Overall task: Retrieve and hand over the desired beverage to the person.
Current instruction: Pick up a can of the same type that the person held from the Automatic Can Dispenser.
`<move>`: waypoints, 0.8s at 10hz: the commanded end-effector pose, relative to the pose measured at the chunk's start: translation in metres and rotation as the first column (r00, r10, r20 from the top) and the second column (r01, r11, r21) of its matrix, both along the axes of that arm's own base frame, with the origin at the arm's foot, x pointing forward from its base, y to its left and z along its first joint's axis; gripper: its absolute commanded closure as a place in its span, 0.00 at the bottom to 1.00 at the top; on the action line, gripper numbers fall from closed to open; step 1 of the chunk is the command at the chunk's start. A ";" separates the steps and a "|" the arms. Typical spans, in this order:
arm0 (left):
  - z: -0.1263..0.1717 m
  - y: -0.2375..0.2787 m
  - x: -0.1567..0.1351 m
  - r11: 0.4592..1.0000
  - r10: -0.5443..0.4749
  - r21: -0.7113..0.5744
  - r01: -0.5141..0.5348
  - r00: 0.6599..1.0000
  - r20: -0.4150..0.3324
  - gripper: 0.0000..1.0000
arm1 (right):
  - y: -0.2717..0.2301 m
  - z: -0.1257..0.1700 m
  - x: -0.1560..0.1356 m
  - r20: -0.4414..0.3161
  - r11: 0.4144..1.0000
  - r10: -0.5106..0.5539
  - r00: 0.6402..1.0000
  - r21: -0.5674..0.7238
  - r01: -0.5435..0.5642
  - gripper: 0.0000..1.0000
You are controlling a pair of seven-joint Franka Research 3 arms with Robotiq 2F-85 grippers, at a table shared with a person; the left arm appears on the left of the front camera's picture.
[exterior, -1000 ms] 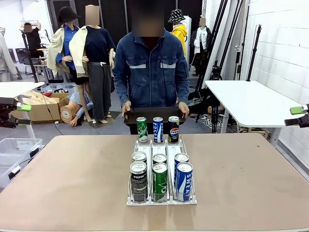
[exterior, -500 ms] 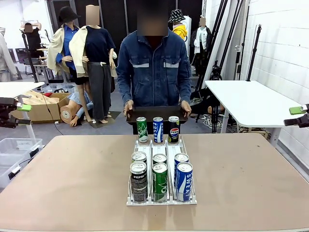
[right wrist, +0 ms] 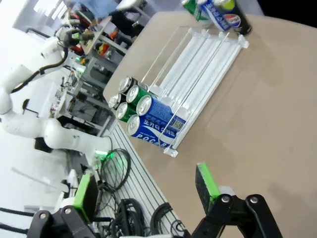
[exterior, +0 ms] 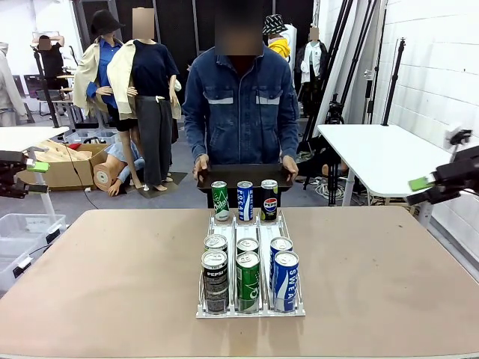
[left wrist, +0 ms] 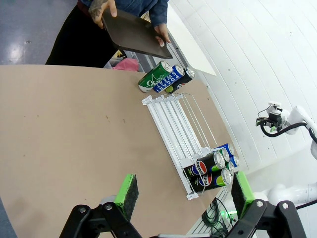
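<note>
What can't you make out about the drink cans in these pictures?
Front view: labels of the back-row metal cans in the clear plastic rack, hidden by the front-row cans.
Right wrist view: the three upright cans beyond the rack, cut off by the top edge.

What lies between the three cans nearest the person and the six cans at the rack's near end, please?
Only bare lanes of the rack, with no can between the three far cans and the six near cans; the front view shows it.
</note>
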State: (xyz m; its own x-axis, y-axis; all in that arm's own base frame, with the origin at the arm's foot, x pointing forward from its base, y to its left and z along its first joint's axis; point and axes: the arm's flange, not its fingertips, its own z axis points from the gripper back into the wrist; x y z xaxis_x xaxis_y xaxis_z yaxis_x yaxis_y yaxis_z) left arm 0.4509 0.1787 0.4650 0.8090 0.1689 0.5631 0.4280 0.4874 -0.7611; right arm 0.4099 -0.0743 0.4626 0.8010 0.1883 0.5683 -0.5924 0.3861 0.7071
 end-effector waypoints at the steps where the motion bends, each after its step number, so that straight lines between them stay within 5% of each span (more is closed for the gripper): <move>1: 0.000 0.002 -0.001 1.000 0.003 0.006 -0.003 1.000 -0.005 0.00 | 0.045 0.006 -0.010 -0.025 0.993 -0.029 0.999 -0.115 0.026 0.00; 8: 0.000 0.002 -0.001 1.000 0.003 0.006 -0.003 1.000 -0.005 0.00 | 0.185 0.020 -0.010 -0.042 0.889 -0.096 0.994 -0.453 0.067 0.00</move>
